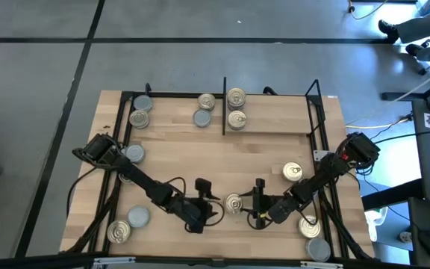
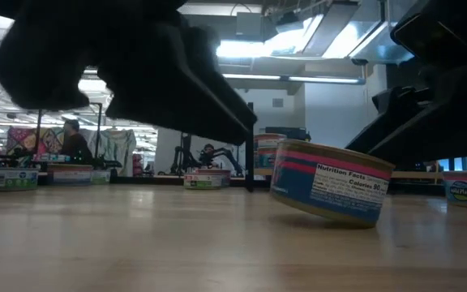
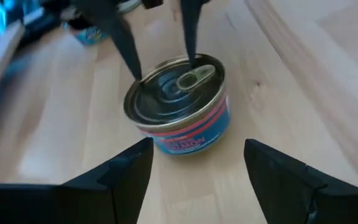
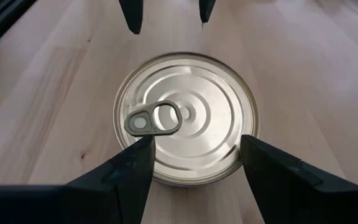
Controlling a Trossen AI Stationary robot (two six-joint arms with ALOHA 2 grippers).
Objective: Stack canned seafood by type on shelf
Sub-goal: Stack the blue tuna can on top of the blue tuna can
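Note:
One tin of canned seafood (image 1: 234, 203), with a pale gold pull-tab lid and a blue and pink label, stands tilted on the wooden tabletop between my two grippers. My left gripper (image 3: 197, 180) is open just short of the tin's left side (image 3: 179, 140) and touches nothing. My right gripper (image 4: 194, 158) comes in from the right, fingers apart, with its tips over the tin's lid (image 4: 185, 112). The shelf (image 1: 275, 123), with its black divider (image 1: 224, 104), lies along the far edge. It holds several tins (image 1: 236, 96) sitting on their bases. My right gripper rests its two spread fingertips (image 3: 129, 59) on the tin's lid, close to the rim (image 4: 160, 169) on the right arm's side. The fingers slant down from the table's right. The tin (image 2: 331, 191) is tipped: its right lower edge is on the table and its left lower edge is raised.
Loose tins lie around the tabletop: one at the left (image 1: 133, 153), two at the near left (image 1: 139, 217), one at the right (image 1: 293, 172), two at the near right (image 1: 308, 226). Black bars (image 1: 319, 134) edge the work area. Bare wood lies between the tin and the shelf.

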